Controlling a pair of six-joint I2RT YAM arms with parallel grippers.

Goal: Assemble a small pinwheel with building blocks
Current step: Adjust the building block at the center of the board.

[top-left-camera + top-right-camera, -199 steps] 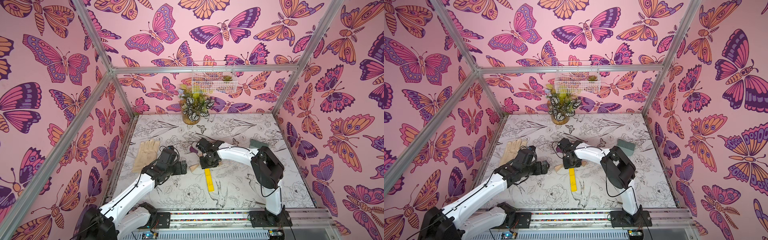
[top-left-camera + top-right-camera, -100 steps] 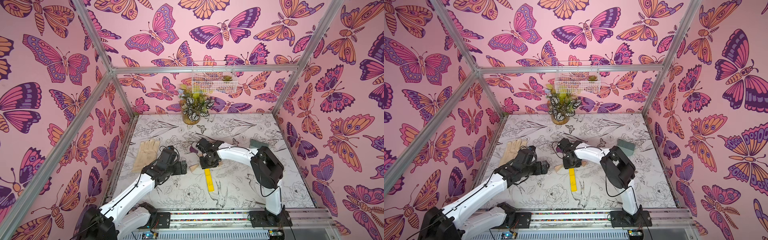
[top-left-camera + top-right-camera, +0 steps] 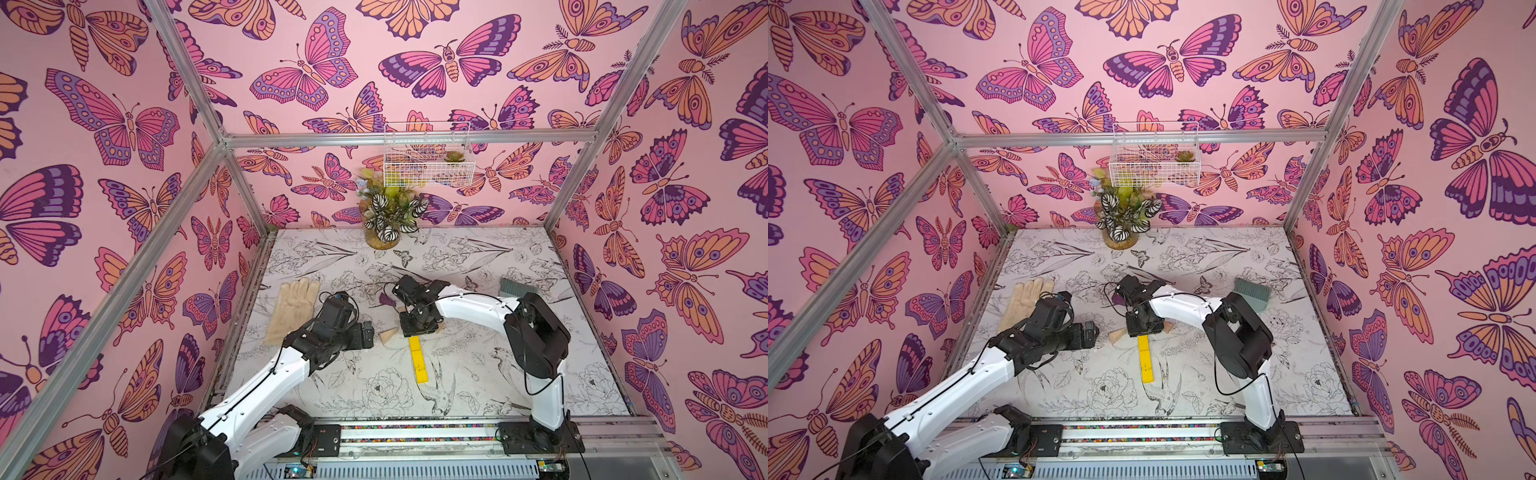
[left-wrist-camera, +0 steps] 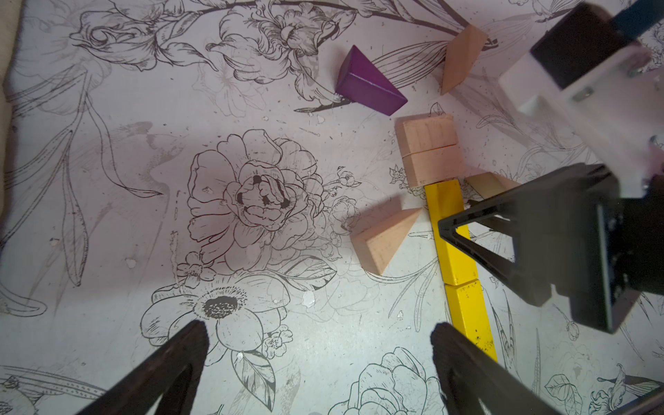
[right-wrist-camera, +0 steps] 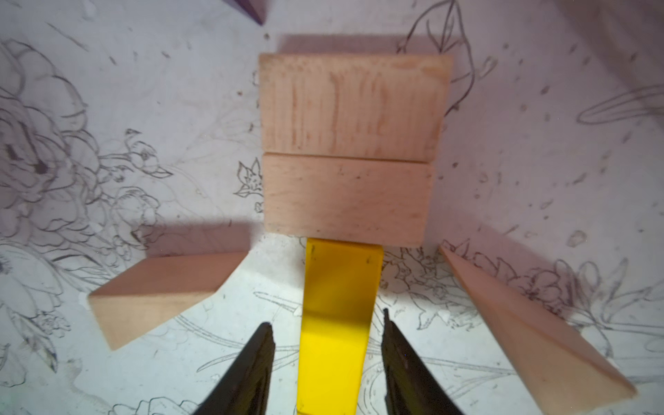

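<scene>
- Nothing had visibly shifted from a second earlier; same poses, same layout.
- Your left fingers (image 4: 194, 341) stood spread wide over bare counter (image 3: 498, 257), holding nothing.
- Your right fingers (image 5: 255, 377) were part open, straddling the yellow stem (image 5: 337, 323) with a gap on each side; no grip.
- The pinwheel (image 3: 417, 353) lay flat mid-counter under the right fingers, unfinished.
- Its square centre (image 5: 348, 151) was two pale wood slabs butted edge to edge, with the stem's end touching one edge.
- The stem was two flat yellow bars end to end.
- One wooden wedge (image 5: 161, 291) and a second wedge (image 5: 521, 323) flanked the stem, apart from the centre.
- A third wedge (image 4: 461, 57) and the purple wedge (image 4: 366, 86) lay loose beyond the centre.
- The wood was matt with visible grain; the yellow and purple pieces were painted smooth.
</scene>
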